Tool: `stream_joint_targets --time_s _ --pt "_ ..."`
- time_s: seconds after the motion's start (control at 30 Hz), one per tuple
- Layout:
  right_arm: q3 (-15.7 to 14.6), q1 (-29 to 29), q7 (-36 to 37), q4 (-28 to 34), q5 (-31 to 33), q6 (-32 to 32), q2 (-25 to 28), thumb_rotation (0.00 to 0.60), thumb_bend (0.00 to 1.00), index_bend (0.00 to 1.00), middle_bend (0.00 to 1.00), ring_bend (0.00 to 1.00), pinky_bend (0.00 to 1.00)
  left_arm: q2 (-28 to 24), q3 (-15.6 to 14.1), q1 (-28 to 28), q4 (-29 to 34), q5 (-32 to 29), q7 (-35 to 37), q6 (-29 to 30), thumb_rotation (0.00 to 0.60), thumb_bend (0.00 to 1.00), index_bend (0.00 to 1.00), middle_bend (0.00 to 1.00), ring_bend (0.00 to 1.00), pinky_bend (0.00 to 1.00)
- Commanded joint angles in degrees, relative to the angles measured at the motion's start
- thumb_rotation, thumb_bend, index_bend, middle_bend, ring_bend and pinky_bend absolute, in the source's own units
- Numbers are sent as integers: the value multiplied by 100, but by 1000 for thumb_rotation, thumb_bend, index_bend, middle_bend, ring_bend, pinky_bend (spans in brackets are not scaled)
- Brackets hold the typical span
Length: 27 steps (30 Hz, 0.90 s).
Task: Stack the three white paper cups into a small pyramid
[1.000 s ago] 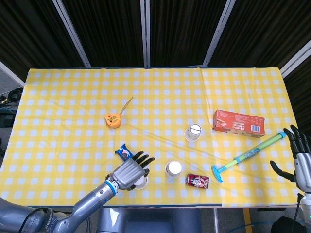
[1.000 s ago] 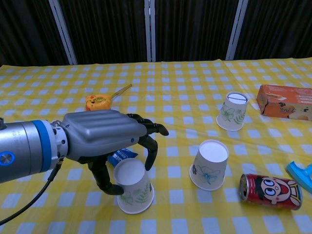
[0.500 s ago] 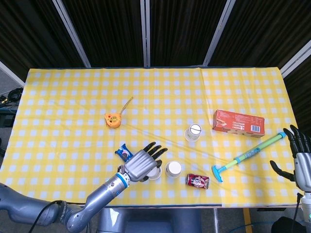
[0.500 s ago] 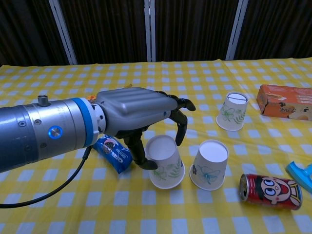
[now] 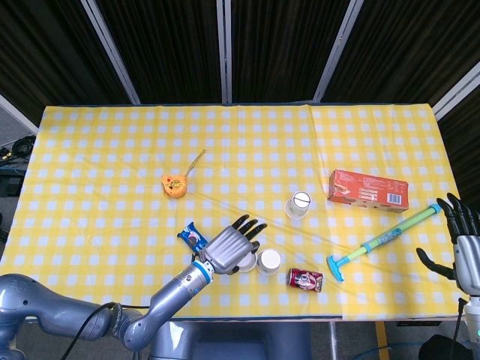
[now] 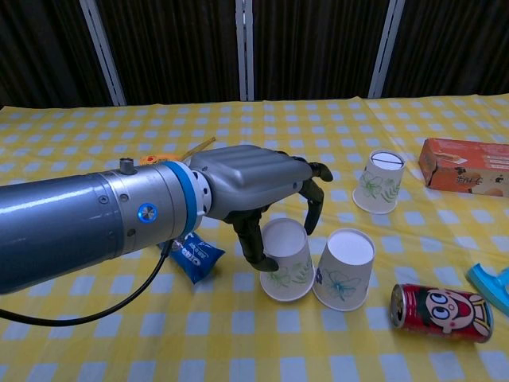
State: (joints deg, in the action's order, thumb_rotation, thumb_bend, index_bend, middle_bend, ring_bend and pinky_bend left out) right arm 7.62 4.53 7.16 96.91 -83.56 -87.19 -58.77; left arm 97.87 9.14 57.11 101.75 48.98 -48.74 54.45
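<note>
The left hand (image 6: 258, 187) grips an upside-down cup (image 6: 286, 259) from above, its base touching a second cup (image 6: 344, 268) on the counter (image 5: 112, 150), likely forming the pyramid's bottom row. The third cup (image 6: 377, 182) stands well apart. The right hand (image 5: 461, 240) hangs open, holding nothing.

The inverted paper cup (image 6: 285, 261) held in the left hand (image 6: 254, 182) was carried rightward across the tablecloth (image 6: 95, 334) until it touched the second inverted cup (image 6: 343, 268).
</note>
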Motion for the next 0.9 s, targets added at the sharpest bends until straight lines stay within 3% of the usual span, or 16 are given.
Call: stream_joint_targets --time_s 0.03,0.2,0.53,0.67,0.9 --pt "-5 1 -16 6 -13 -2 -8 600 134 7 0 0 0 74 -7 38 -65 -33 68 8 600 244 408 0 0 0" --pt "-13 5 -47 13 -22 6 -20 600 134 7 0 0 0 152 -61 76 -112 6 160 13 600 243 381 0 0 0" --pt "-15 0 -45 14 -31 1 -18 600 134 4 0 0 0 85 -223 35 -21 95 288 153 600 233 73 0 0 0" --pt "-25 2 -78 13 -57 -3 -25 600 134 4 0 0 0 -59 -348 -117 115 304 402 351 600 233 38 0 0 0" --pt "-50 16 -236 18 -87 11 -77 600 134 4 0 0 0 -947 -942 -1005 622 1489 988 1525 600 233 38 0 0 0"
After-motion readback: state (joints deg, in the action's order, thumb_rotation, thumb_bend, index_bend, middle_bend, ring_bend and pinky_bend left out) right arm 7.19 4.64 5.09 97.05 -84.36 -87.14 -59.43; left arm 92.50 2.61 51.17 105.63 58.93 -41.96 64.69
